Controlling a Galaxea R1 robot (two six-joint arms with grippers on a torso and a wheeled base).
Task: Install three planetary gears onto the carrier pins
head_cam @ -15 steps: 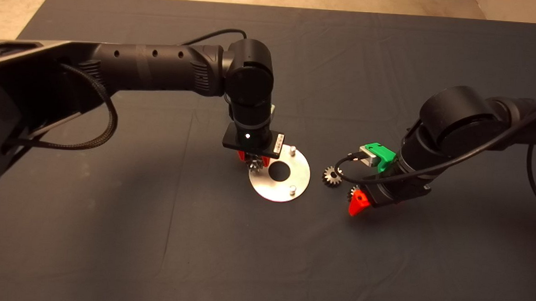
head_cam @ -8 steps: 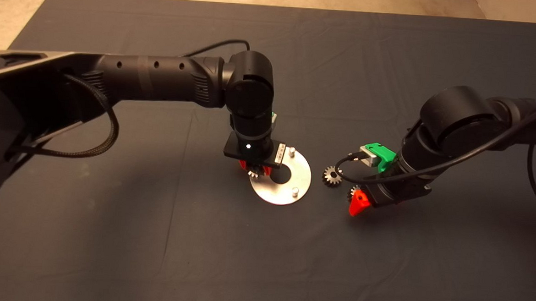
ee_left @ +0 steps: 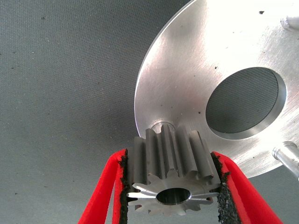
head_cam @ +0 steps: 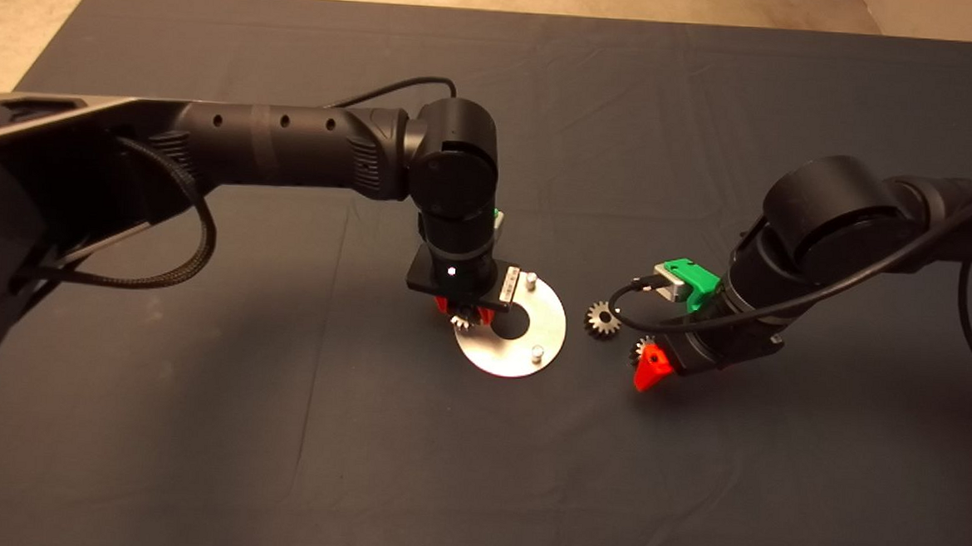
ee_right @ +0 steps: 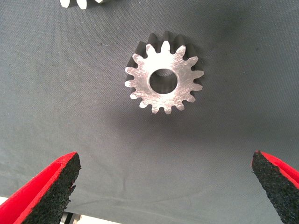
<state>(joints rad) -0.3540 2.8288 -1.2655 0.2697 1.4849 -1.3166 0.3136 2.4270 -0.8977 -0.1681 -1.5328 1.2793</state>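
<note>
Disc shifted right; three gears, two visible pins.

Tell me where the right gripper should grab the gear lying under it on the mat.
Grip the gear across its toothed rim, coming straight down from above. It lies flat on the mat with its bore facing up, so only the rim offers two opposite faces. The right gripper is open wide enough to straddle it.

Robot assembly bench in a lab or workshop.
A dark mat covers the table on a bare tan floor; machined steel parts lie between two robot arms.
</note>
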